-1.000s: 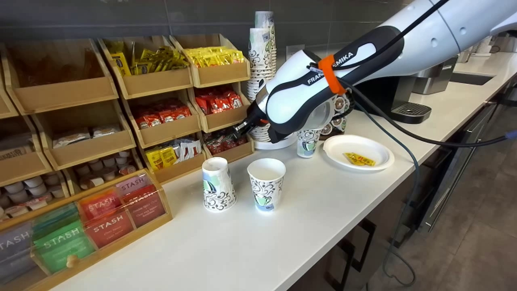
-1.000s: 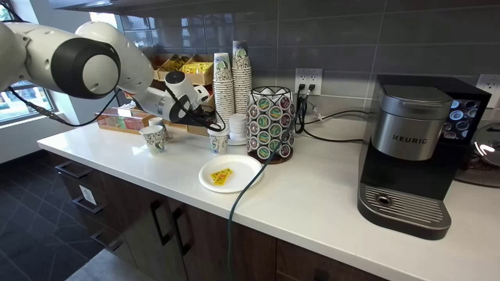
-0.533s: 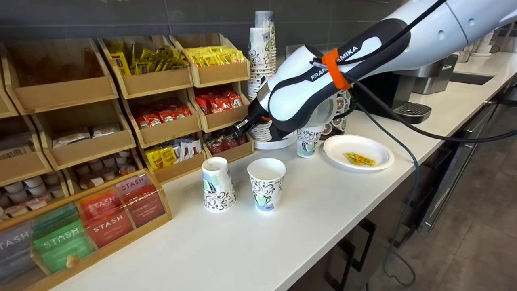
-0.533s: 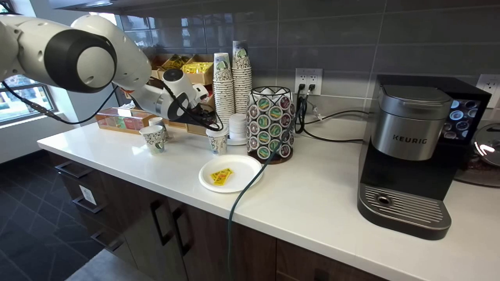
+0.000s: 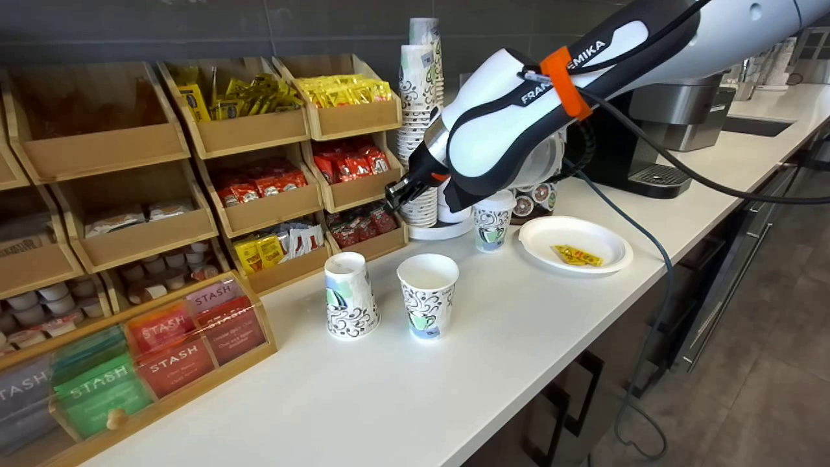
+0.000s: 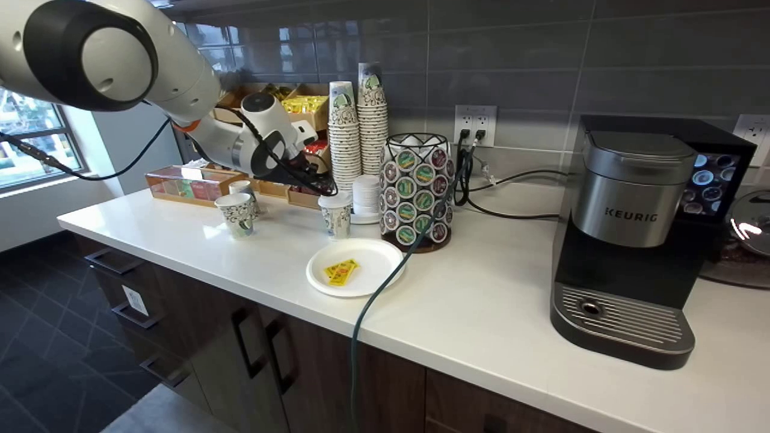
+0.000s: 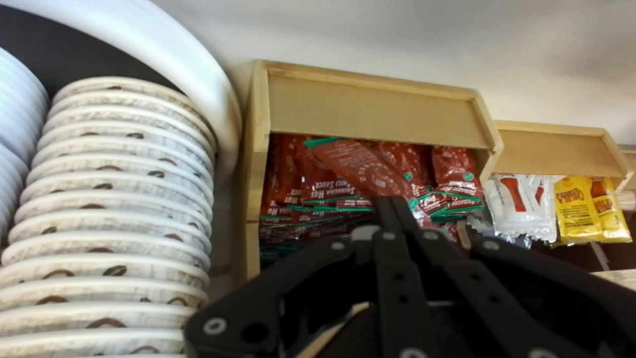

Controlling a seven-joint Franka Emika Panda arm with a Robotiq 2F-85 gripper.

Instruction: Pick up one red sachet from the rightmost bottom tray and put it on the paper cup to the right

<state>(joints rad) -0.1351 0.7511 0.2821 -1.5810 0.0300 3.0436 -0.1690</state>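
In the wrist view my gripper (image 7: 390, 200) is shut, its fingertips together on a red sachet (image 7: 365, 171) with green ends that lies slantwise at the tips. More red sachets lie in the rightmost bottom tray (image 7: 377, 107) below. In an exterior view the gripper (image 5: 393, 200) is just in front of and above that tray (image 5: 376, 245); the held sachet is hard to tell from those behind it. An upright open paper cup (image 5: 428, 305) stands on the counter right of an upside-down paper cup (image 5: 351, 305). The upright cup (image 6: 237, 219) also shows in an exterior view.
Tall cup stacks (image 5: 420, 97) stand right of the rack, close to the gripper. A lidded cup (image 5: 491, 227) and a plate (image 5: 532, 237) with yellow packets are further right. The pod carousel (image 6: 415, 192), tea box (image 6: 189, 183) and coffee maker (image 6: 625, 204) stand on the counter.
My gripper has backed out of the bottom tray, rising and moving slightly right in an exterior view. The arm has drawn back with it. Cups, plate and rack have not moved.
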